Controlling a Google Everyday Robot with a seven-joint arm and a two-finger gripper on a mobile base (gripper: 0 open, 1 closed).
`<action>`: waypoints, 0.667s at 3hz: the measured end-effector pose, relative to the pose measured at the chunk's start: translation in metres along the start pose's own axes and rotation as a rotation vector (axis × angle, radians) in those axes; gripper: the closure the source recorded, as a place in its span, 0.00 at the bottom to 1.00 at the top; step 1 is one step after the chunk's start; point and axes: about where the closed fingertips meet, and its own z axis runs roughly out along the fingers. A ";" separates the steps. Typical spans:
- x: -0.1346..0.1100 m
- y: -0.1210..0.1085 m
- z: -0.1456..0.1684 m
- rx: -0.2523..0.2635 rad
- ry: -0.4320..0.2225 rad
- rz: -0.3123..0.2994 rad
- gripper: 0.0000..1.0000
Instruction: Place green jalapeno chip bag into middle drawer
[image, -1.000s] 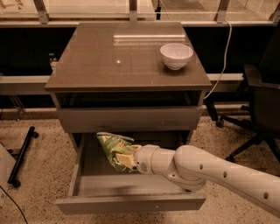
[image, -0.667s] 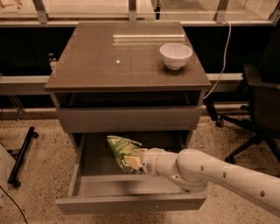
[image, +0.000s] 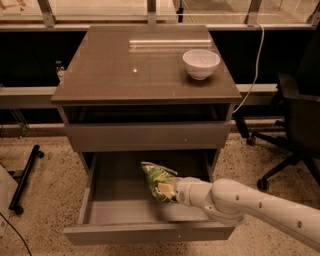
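The green jalapeno chip bag is held upright and tilted over the open middle drawer, right of its centre, above the grey floor. My gripper reaches in from the right on a white arm and is opening at the bag's lower right end. The fingers are visible in front of the bag. The drawer is pulled out wide, its flat front toward me.
A white bowl stands on the cabinet top at the right rear. The closed upper drawer front is above the open one. A black office chair stands at the right. A black stand lies on the floor at the left.
The bag and my gripper have moved to the right and slightly down inside the drawer opening. The drawer and bowl have not moved.
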 end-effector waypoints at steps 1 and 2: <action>0.026 -0.032 -0.001 0.061 -0.001 0.050 0.38; 0.055 -0.055 0.003 0.106 0.008 0.109 0.15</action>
